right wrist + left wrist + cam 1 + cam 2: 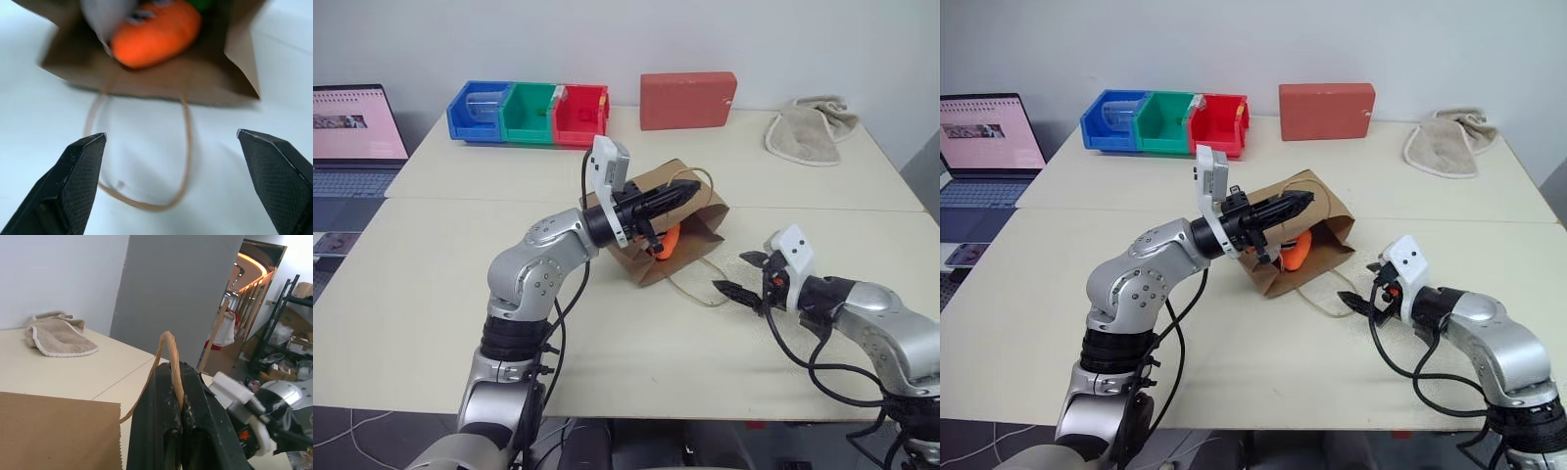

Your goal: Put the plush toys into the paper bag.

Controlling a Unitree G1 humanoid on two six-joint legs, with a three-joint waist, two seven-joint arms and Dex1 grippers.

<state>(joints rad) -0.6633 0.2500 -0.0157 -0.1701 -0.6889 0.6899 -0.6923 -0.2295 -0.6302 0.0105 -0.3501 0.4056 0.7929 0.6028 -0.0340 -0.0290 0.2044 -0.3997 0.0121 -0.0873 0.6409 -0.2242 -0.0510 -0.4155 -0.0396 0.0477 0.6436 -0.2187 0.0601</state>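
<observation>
Paper bag [1317, 250]: brown kraft, on its side mid-desk, mouth open toward the robot, upper loop handle lifted, lower loop handle [142, 161] flat on the desk. Inside at the mouth: orange carrot [156, 32], green leaves behind; white egg plush [105, 14] beside it.

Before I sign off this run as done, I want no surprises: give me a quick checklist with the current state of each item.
1. Carrot inside the paper bag: ok.
2. Egg toy in the bag: white shape beside the carrot, cannot tell for sure.
3. Left end effector shut on the bag's handle: ok.
4. Right end effector open, holding nothing, outside the bag's mouth: ok.
5. Bag upright: not ok, lying on the table.
</observation>
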